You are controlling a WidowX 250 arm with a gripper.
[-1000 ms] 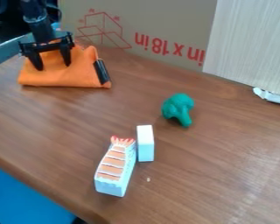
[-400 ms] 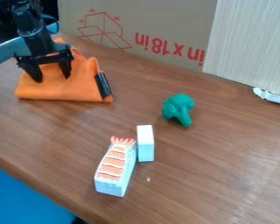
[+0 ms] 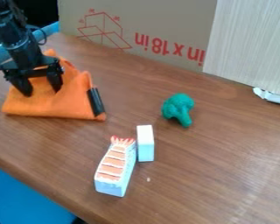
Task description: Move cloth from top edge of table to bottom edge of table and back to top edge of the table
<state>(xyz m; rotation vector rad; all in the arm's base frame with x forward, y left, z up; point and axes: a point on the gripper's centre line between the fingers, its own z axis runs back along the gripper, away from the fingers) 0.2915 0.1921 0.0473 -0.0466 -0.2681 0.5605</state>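
The black gripper (image 3: 43, 92) is at the left of the camera view, its two fingers spread apart and pressed down on the orange cloth (image 3: 71, 103). Creased and partly bunched, the cloth lies on the wooden table (image 3: 224, 170) near its left side. It reaches past the fingers toward the front and right. A black strip runs along the cloth's right edge.
Right of the cloth lie a green broccoli toy (image 3: 178, 109), a white block (image 3: 145, 143) and a shrimp sushi toy (image 3: 115, 166). A cardboard box (image 3: 136, 26) and a pale panel (image 3: 250, 43) stand along the back.
The gripper has moved down and slightly left in the view, dragging the cloth with it across the table. The toys have stayed where they were.
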